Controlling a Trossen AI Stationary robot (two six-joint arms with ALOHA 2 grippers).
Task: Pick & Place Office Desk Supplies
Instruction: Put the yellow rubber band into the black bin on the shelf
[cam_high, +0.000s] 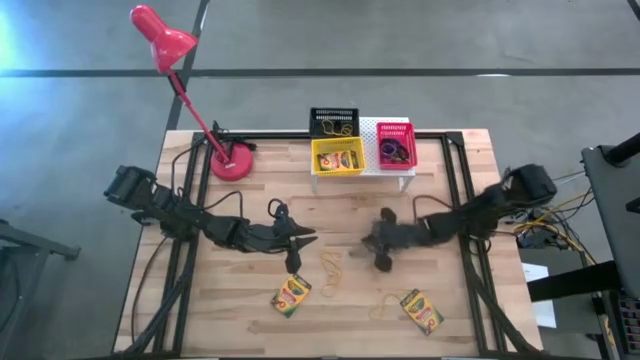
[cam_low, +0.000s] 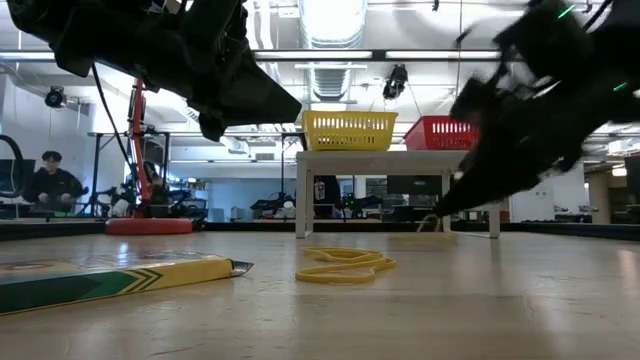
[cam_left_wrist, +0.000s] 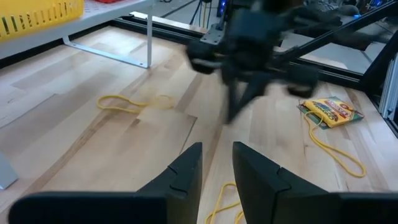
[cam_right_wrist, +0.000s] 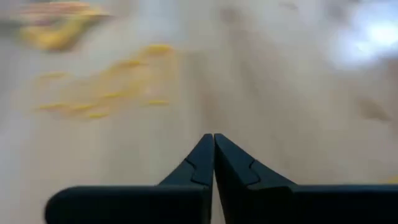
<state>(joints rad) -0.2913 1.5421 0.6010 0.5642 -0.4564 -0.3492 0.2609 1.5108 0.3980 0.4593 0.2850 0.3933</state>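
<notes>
While both arms reach in over the desk's middle, the right claw (cam_right_wrist: 213, 155) is fully closed, tips touching, nothing visible between them. It sits low over bare wood, right of centre (cam_high: 383, 262). The left claw (cam_left_wrist: 216, 167) is part open with a narrow gap, empty, left of centre (cam_high: 297, 262), hovering above the desk.

Supplies:
- Riser (cam_high: 400, 170) at the back edge, middle. Yellow basket (cam_high: 337, 157) and pink-red basket (cam_high: 396, 145) are on it; black basket (cam_high: 333, 122) is just behind the yellow one.
- Yellow basket holds a crayon box (cam_high: 340, 160). Pink-red basket holds small dark rings (cam_high: 392, 152). Black basket holds rubber bands, count unclear.
- Second crayon box (cam_high: 291, 296) lies flat near the front edge, left of centre, just in front of the left claw.
- Third crayon box (cam_high: 421, 311) lies flat near the front edge, right of centre.
- Rubber band (cam_high: 331, 272) is loose on the desk between the two claws, slightly toward the front; neither claw touches it.
- Another band (cam_high: 383, 305) lies just beside the third crayon box, on its left.

Lamp (cam_high: 195, 95) base sits at the back-left, well clear of both arms.
</notes>
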